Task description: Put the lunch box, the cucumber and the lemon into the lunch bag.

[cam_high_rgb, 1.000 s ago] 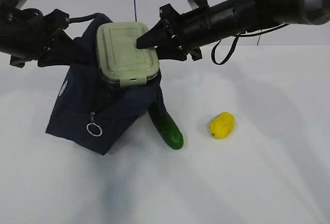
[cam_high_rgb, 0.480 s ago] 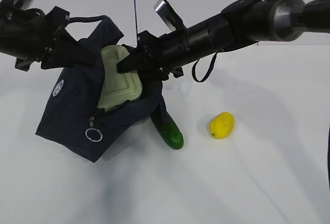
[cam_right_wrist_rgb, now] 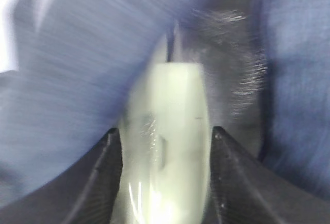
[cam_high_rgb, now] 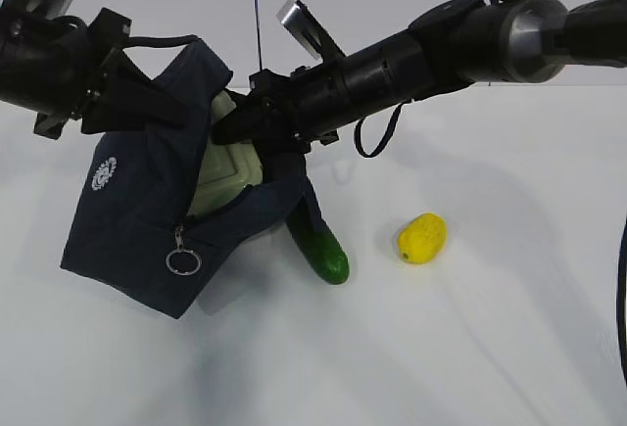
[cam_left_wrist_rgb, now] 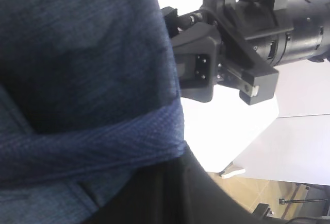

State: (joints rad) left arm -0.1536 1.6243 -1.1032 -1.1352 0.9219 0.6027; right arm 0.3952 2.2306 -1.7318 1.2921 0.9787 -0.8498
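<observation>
Two fingers (cam_right_wrist_rgb: 98, 183), lunch box (cam_right_wrist_rgb: 167, 147) between

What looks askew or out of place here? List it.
The boxy navy fabric lunch bag hangs tilted, lifted by the left end effector, one side off the white table. The pale green-lidded lunch box sits slanted, half inside its mouth. The dark green cucumber lies partly tucked behind the bag.
</observation>
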